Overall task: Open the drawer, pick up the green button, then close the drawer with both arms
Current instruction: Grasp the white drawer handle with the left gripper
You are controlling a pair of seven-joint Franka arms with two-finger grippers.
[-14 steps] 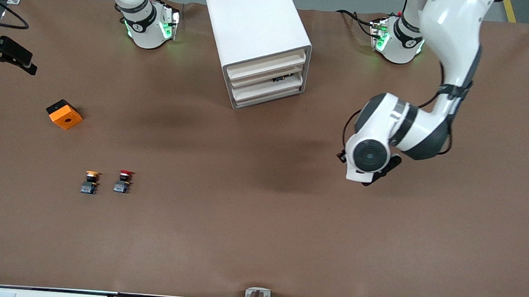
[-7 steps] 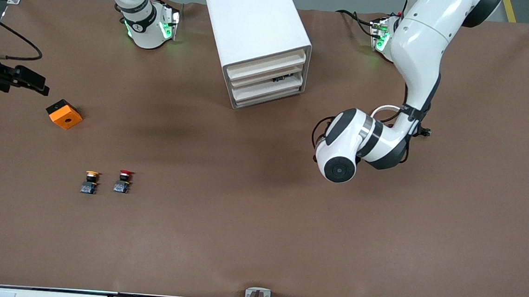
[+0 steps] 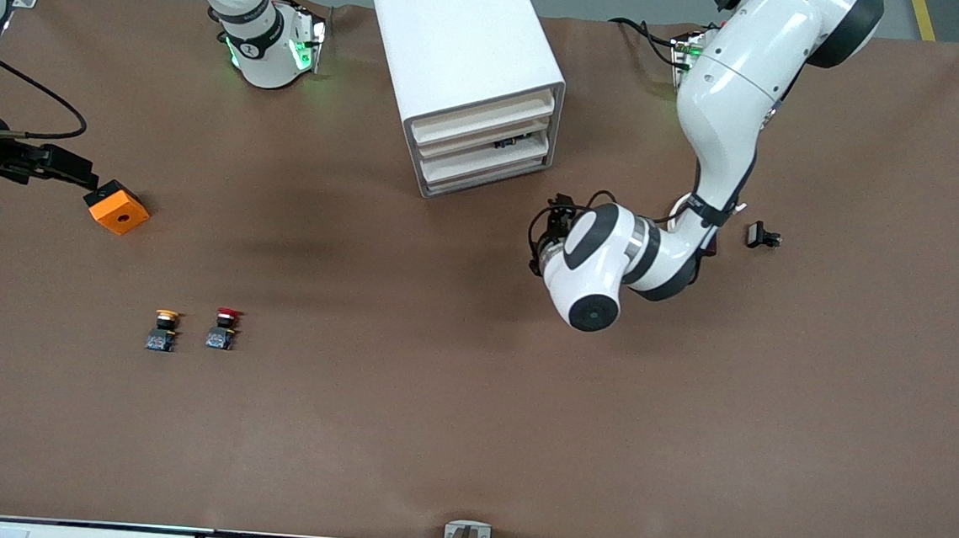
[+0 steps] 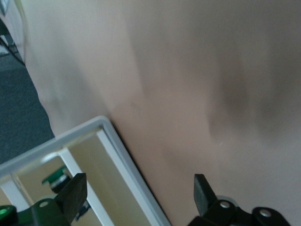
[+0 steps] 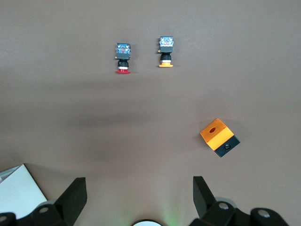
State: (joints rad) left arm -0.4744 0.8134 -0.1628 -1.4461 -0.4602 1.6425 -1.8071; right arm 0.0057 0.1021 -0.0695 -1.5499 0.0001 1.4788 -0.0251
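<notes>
— Since you're closer, how will that drawer (image 3: 490, 120) handle, do you reckon?

— Light and stiff, I'd judge; a shallow cream-fronted tray, one of three stacked in the white cabinet (image 3: 460, 65) toward the arms' bases; it should slide easily, so the whole cabinet might skid unless the other arm steadies it; I see no handle, so I'd take the front lip at its middle.

— And the green button (image 4: 57, 178)?

— Only the left wrist view hints at it: something green inside an open slot of the cabinet; too blurred to be sure; if so, it's tiny, hard and likely slippery on the cap; grip the squarer base.

— Where are the pincers?

— Left gripper (image 4: 136, 195) hangs over the cloth just in front of the cabinet, fingers apart and empty; right gripper (image 5: 136, 195) is also spread wide with nothing in it, over the right arm's end of the table by the orange block (image 3: 117, 206); the orange-capped button (image 3: 163, 330) and red-capped button (image 3: 223, 328) lie nearer the camera.

— Any writing?

— None I can read.
</notes>
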